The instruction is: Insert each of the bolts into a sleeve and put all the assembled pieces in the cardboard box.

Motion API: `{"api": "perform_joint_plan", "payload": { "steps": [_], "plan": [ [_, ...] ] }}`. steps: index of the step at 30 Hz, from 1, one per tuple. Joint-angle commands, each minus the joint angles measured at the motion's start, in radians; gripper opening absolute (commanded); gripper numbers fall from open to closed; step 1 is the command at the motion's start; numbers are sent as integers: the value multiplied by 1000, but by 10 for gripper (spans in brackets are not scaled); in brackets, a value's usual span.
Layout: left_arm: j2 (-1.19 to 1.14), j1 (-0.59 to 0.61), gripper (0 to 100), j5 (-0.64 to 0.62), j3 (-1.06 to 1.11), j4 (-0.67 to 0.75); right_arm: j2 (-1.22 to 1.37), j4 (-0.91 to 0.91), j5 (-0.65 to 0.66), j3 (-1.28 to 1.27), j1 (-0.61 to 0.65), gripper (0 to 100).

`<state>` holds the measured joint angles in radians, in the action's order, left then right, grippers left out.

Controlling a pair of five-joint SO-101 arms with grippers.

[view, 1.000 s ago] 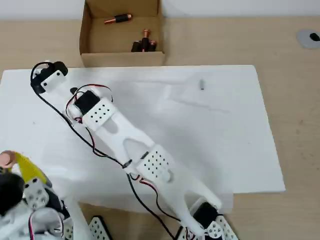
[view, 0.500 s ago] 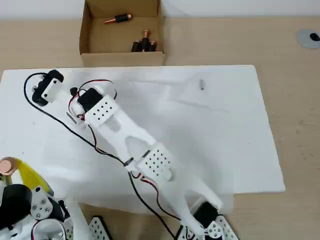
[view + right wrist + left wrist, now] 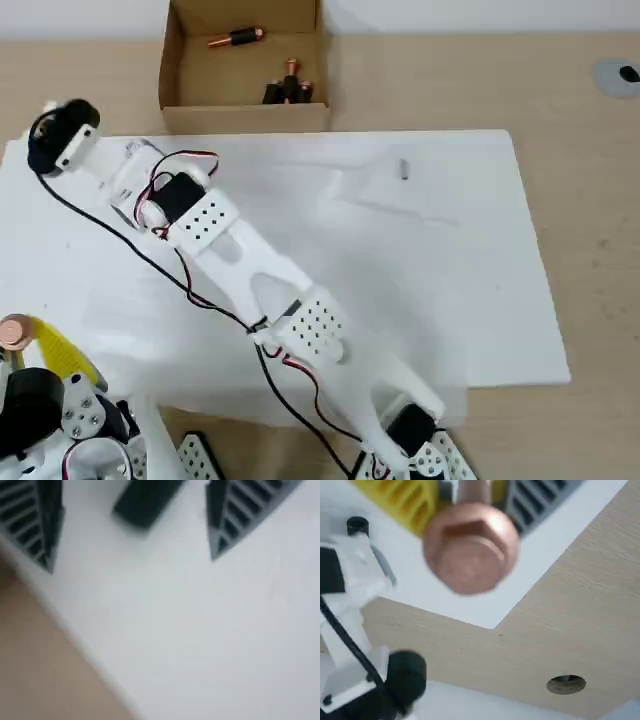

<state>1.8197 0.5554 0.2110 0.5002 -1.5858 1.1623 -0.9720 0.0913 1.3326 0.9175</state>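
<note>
**Sleeve grasp in hand, 1 bolt waiting**

The copper bolt (image 3: 470, 547) is clamped head-out in the left gripper (image 3: 465, 492). A black sleeve (image 3: 145, 500) lies on the white sheet (image 3: 420, 280) near its edge, in the gap between the spread fingers of the right gripper (image 3: 132, 562), which grips nothing. The step looks like picking up this sleeve. Next, the fingers must close squarely on it, then bring it to the bolt. Assembled pieces (image 3: 288, 90) already lie in the cardboard box (image 3: 172, 80).

The right arm (image 3: 250, 270) has white printed links, perforated covers, black servos, a black cable and red-and-black wiring. Its fingers (image 3: 240, 510) are dark and ribbed. The left gripper (image 3: 472, 515) pairs one yellow ribbed finger (image 3: 395, 497) with one grey ribbed finger (image 3: 540, 500).
</note>
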Motion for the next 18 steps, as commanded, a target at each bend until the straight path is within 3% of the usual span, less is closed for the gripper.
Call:
{"api": "perform_joint_plan", "payload": {
  "steps": [1, 5, 13, 18],
  "plan": [
    [2, 14, 6, 8, -29, 18, 10, 187, 9, -44, 10, 239],
    [2, 14, 6, 8, -20, 18, 41, 175, -6, -65, 25, 241],
    [2, 84, 6, 8, 28, 29, 42, -11, -222, -58, -68, 245],
    [1, 91, 6, 8, 43, 89, 33, -89, -313, -59, -62, 287]
  ]
}}
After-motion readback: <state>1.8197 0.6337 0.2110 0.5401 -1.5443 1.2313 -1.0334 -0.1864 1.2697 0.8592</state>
